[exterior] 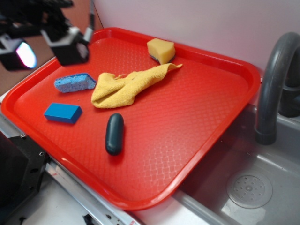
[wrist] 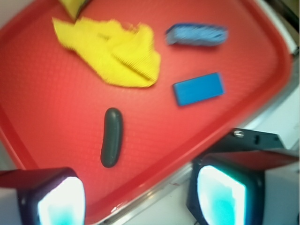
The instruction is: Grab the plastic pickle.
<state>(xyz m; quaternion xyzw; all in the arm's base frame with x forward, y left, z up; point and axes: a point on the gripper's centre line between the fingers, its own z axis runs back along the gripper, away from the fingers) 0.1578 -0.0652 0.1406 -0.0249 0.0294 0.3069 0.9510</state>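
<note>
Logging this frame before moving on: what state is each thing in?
plastic pickle: lying flat on the tray, untouched
gripper: open, empty, raised off the tray
yellow cloth: crumpled
blue block: lying flat
blue sponge: lying flat
yellow sponge: tilted, at the cloth's far end
red tray: overhanging the sink

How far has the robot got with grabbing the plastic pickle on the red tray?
Nothing looks done yet: the plastic pickle lies untouched on the red tray, apart from the blue block and yellow cloth. In hand: the claw hangs open above the tray's edge, holding nothing. Left: move over the pickle, descend, close on it and lift.
</note>
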